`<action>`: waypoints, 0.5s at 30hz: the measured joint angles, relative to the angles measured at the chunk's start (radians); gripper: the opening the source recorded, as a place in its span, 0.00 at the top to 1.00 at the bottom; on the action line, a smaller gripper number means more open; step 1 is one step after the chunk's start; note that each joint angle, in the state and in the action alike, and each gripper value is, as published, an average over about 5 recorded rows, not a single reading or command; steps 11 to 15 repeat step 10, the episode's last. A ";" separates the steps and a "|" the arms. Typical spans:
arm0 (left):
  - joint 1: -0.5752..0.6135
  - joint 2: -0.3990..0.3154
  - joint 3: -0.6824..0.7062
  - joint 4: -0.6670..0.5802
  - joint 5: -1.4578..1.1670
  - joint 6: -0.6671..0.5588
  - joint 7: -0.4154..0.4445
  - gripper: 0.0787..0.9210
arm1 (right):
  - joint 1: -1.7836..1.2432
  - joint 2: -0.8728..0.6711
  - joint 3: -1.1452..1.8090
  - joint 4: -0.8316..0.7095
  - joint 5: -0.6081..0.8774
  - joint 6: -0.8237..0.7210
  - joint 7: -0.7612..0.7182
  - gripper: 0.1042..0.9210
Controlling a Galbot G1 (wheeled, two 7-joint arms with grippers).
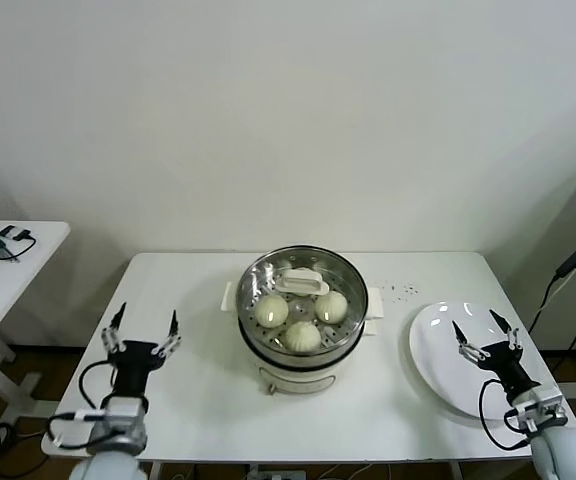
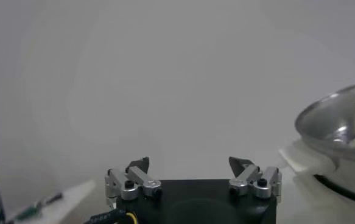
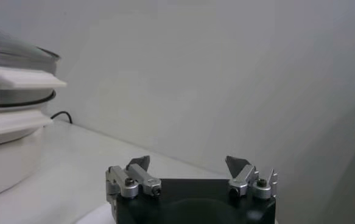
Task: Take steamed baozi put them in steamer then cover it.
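No brand, label or writing can be read on anything in view. The steamer (image 1: 303,310) stands at the middle of the white table (image 1: 198,400), its cover (image 1: 301,283) seated on top with the white handle near the far rim; through the glass three steamed baozi (image 1: 302,336) show on the perforated tray, one at 6 o'clock, one at 9 and one at 3, and a fourth cannot be made out under the handle. The left gripper (image 1: 145,322) hovers over the table at the steamer's 9 o'clock, well apart from it, its fingers spread wide and empty; in the left wrist view the cover's rim (image 2: 338,125) lies off to one side of the spread fingertips (image 2: 139,164). The right gripper (image 1: 487,326) hangs at the steamer's 3 o'clock over the white plate (image 1: 438,365), likewise spread and holding nothing, clear of the steamer's side handle (image 3: 19,78). A few dark specks (image 1: 400,291) dot the table beyond the plate.
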State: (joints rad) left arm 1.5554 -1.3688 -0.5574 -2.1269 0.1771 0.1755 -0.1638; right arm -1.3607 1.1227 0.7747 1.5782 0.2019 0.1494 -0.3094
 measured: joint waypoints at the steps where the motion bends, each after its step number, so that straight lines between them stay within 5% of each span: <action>1: 0.017 -0.006 -0.014 0.006 -0.029 -0.031 -0.003 0.12 | -0.005 0.001 0.002 0.003 0.002 0.000 -0.001 0.12; 8: 0.090 -0.034 -0.072 0.036 -0.150 -0.180 -0.007 0.12 | -0.029 0.002 0.012 0.017 0.014 0.003 -0.003 0.12; 15: 0.098 -0.037 -0.077 0.040 -0.161 -0.196 -0.007 0.12 | -0.032 0.003 0.013 0.018 0.015 0.004 -0.004 0.12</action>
